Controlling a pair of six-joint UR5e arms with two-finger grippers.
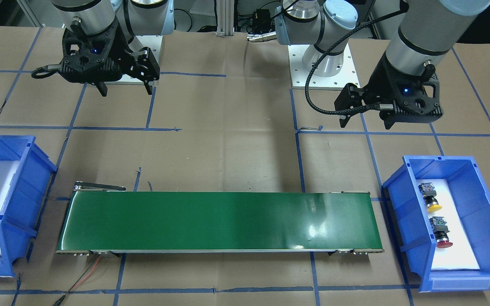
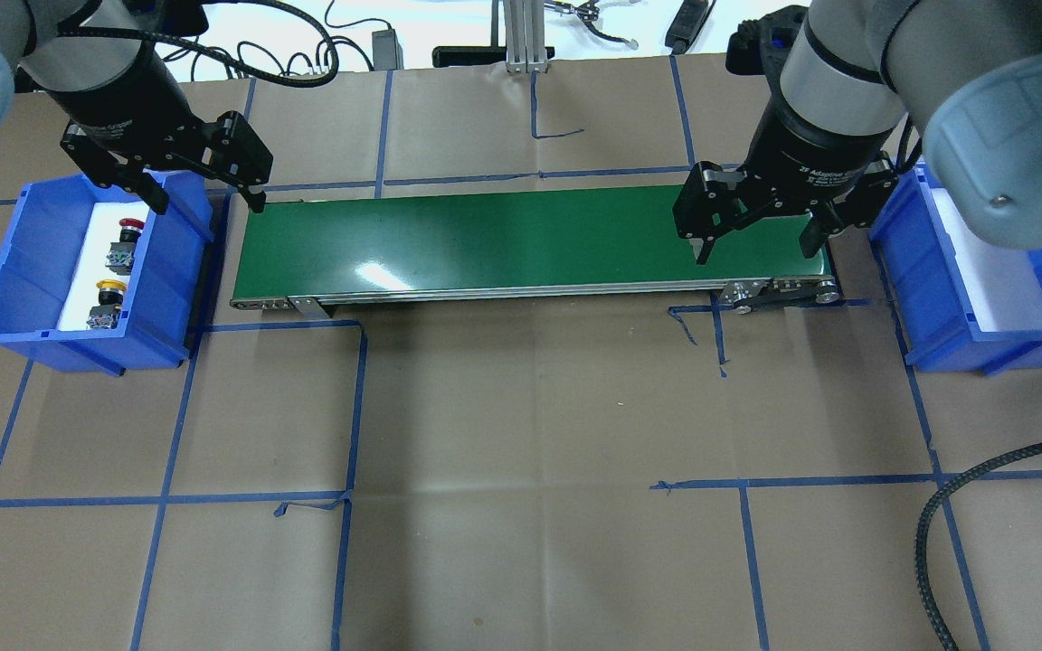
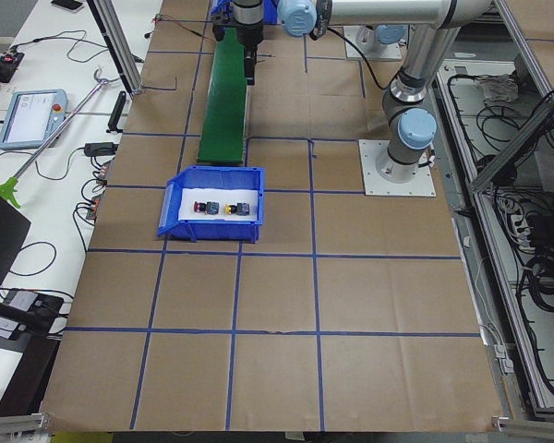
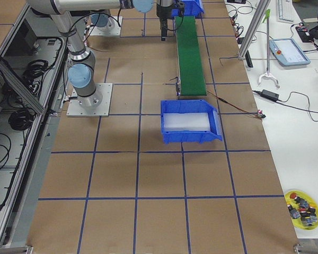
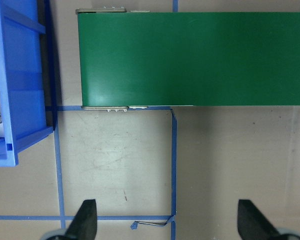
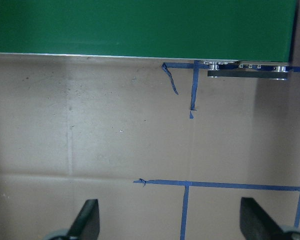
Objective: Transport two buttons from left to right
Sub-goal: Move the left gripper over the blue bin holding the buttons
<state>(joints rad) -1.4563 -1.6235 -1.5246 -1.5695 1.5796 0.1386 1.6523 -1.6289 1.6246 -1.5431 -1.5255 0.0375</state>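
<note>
The yellow button and the red button lie on white foam in the blue bin on my left side. They also show in the overhead view as yellow and red. My left gripper is open and empty, and hovers over bare table on the near side of the green conveyor's left part. Its fingers frame bare table in the left wrist view. My right gripper is open and empty above bare table on the near side of the conveyor's right part.
A second blue bin with white foam stands beyond the conveyor's right end and holds nothing visible. A black cable crosses the table's near right corner. A yellow dish of spare parts sits on the side table.
</note>
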